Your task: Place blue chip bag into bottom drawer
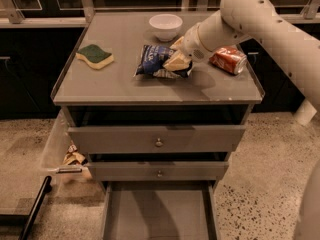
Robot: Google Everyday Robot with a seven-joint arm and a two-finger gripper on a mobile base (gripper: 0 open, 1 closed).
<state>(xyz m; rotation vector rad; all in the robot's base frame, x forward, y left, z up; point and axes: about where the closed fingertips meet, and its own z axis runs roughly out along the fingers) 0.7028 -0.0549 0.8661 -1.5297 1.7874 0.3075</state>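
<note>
My end effector point(176, 54) sits on the right end of the crinkled dark-blue foil chip bag point(151, 59), which lies in the middle of the grey worktop point(125, 86); whether it grips the bag, I cannot tell. A red soda can point(228, 60) lies nearby, to the bag's right. Below, the flat grey bottom drawer point(157, 214) stands pulled out.

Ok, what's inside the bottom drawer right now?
The bottom drawer shows only bare grey floor. Its rear is hidden under the middle drawer, its front cut off by the frame. The blue chip bag lies on the cabinet top, with the gripper against it.
</note>
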